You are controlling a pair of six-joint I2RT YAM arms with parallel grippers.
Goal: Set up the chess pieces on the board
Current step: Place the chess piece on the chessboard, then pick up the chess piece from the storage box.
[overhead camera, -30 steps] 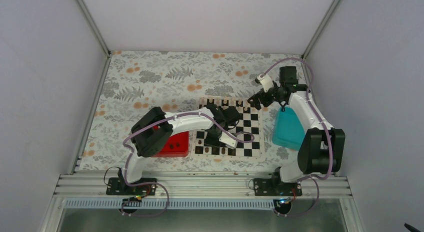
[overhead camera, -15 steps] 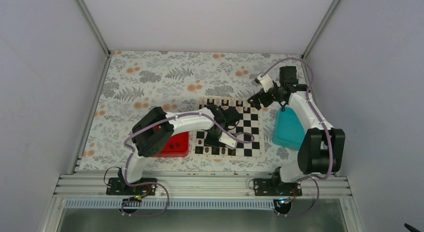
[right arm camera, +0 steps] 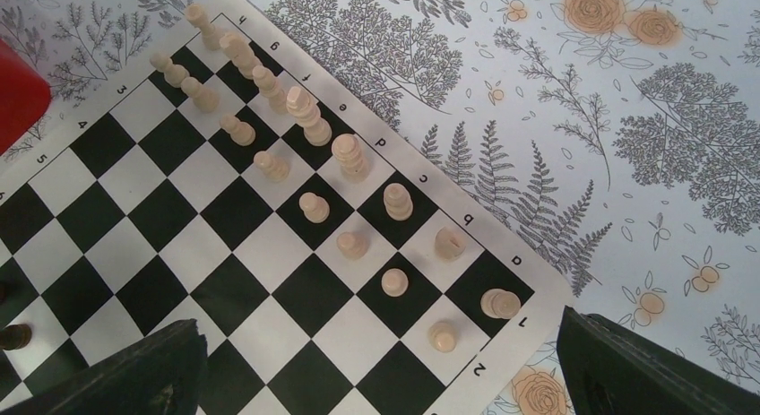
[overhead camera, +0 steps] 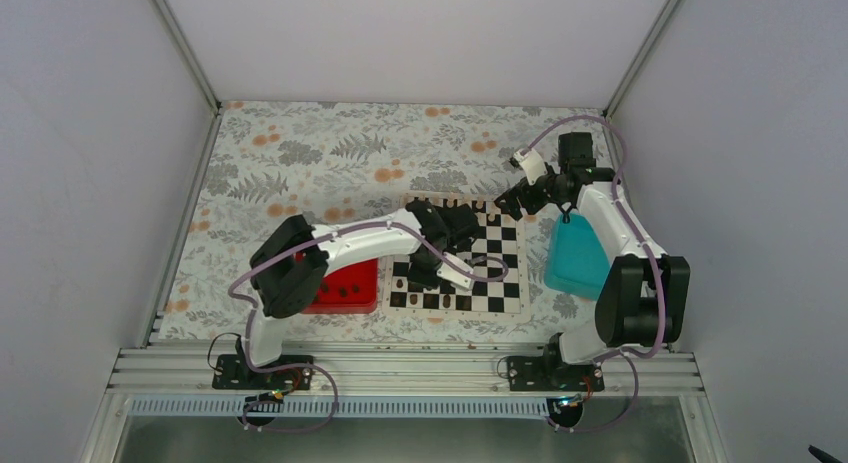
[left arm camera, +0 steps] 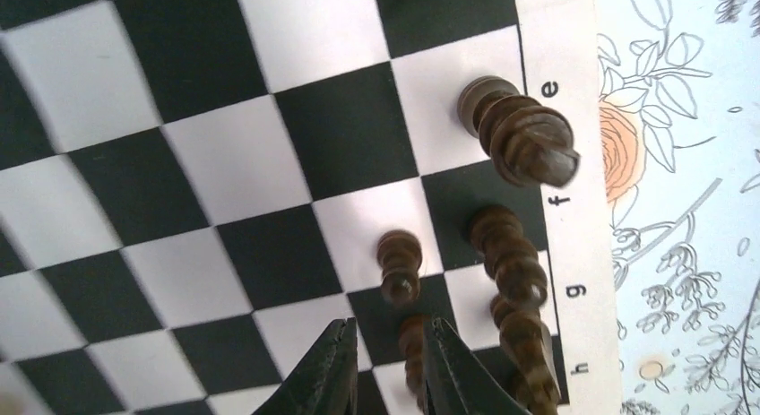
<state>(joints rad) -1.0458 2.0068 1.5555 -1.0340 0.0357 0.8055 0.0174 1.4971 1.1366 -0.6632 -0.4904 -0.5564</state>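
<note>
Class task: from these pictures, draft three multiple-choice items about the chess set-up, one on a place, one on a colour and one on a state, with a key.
1. Where do the pale pieces stand?
A. In two rows along one edge of the board.
B. Scattered on the cloth.
C. Heaped in a tray.

2. What colour is the tray beside the right arm?
A. Red.
B. Yellow.
C. Teal.

3. How are the right jaws?
A. Shut on a pale piece.
B. Wide open, holding nothing.
C. Shut and empty.

Key:
1 A, the right wrist view shows them lined up on ranks 1 and 2.
2 C, the top view shows a teal tray at the board's right edge.
3 B, the jaws stand far apart with only board between them.
</note>
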